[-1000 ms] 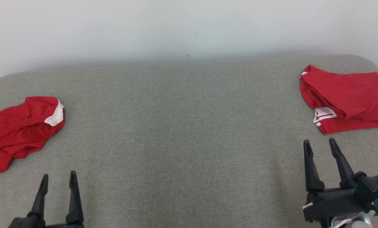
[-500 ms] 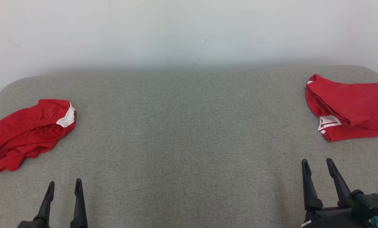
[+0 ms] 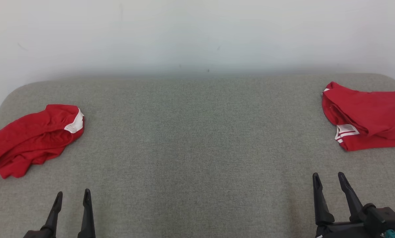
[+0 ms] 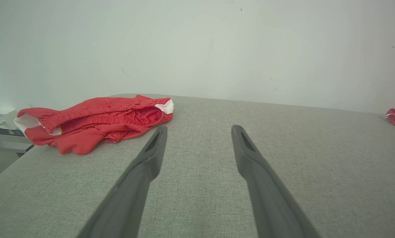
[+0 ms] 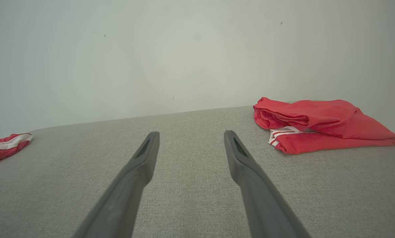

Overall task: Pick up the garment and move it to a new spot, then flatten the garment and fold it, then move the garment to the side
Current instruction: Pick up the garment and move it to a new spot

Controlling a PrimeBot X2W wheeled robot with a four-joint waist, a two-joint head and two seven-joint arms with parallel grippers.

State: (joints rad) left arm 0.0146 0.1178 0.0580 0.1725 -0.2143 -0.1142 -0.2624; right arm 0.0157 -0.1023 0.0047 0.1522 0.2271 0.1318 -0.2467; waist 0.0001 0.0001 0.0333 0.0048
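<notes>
A crumpled red garment (image 3: 32,138) with white trim lies at the left end of the grey table (image 3: 197,148); the left wrist view has the same garment (image 4: 95,122) ahead and to the left. My left gripper (image 3: 72,195) stands open near the front edge, below and right of it, holding nothing. A second red garment (image 3: 369,115) with white striped trim lies folded at the far right, and the right wrist view has this folded garment (image 5: 319,125) ahead and to the right. My right gripper (image 3: 328,177) stands open and bare just in front of it.
A pale wall (image 3: 197,33) runs behind the table. The table's rounded corners sit close to both garments. A white box (image 4: 4,115) stands off the table's left end.
The head camera has tilted and turned, so the whole scene slid down and right. Both grippers have sunk lower in the picture and stay open.
</notes>
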